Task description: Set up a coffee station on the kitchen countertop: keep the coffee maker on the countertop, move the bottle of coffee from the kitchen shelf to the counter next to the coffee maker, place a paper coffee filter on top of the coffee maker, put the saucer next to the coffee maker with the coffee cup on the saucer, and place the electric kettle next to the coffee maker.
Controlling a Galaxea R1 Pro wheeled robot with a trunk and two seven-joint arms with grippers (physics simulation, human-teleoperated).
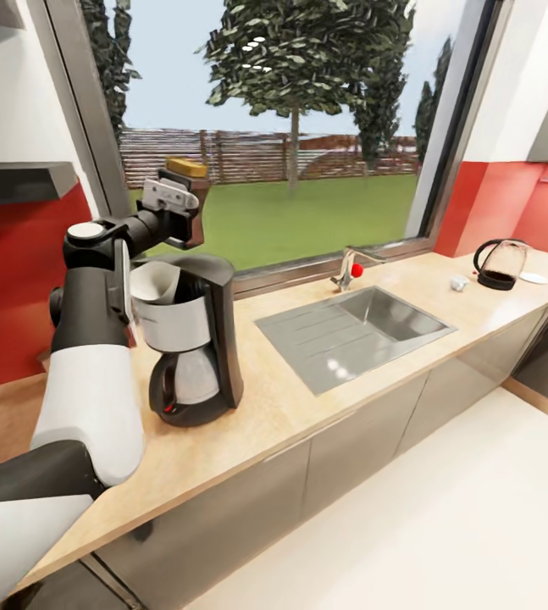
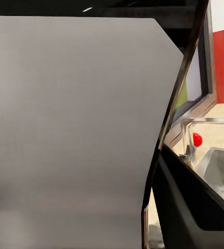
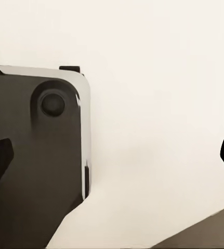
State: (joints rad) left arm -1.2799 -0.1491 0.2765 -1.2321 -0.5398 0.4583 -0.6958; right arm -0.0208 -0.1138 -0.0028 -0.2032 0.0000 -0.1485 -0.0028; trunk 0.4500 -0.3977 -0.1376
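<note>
The coffee maker stands on the kitchen countertop at the left, with a white paper coffee filter sitting in its top. My left gripper is raised just above and behind the machine, shut on the bottle of coffee, a dark jar with a yellow lid. Far along the counter at the right are the electric kettle, the saucer and the small coffee cup, which rests on the counter apart from the saucer. My right gripper hangs open over pale floor.
A steel sink with a drainer is set into the counter's middle, with a faucet bearing a red knob behind it. A large window runs behind the counter. A dark wall shelf sits at the upper left. A grey surface fills the left wrist view.
</note>
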